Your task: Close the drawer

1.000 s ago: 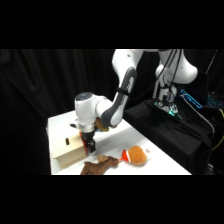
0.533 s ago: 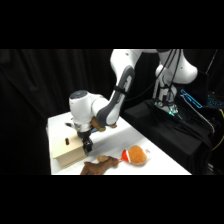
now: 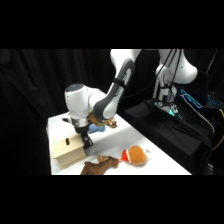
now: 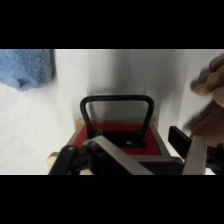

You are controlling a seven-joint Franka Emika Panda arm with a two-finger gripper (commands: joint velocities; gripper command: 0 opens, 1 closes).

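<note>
The pale wooden box [image 3: 69,151] stands at the table's front left corner. My gripper [image 3: 86,141] is at its right upper edge, and from the side view I cannot tell how far out the drawer stands. In the wrist view a tan-rimmed red part of the drawer [image 4: 117,136] lies right under my gripper [image 4: 140,144], with a black loop handle [image 4: 116,99] over it. The fingers [image 4: 194,155] stand apart with nothing between them.
A brown plush toy [image 3: 100,165] lies in front of the box and an orange round plush [image 3: 135,156] sits to its right. A blue cloth [image 3: 98,128] [image 4: 25,67] and another brown toy [image 3: 109,122] [image 4: 212,95] lie behind the gripper. The table edge [image 3: 55,172] is close.
The arm's wrist has swung left and the gripper has risen a little at the box's right edge. The box and the toys have stayed in place.
</note>
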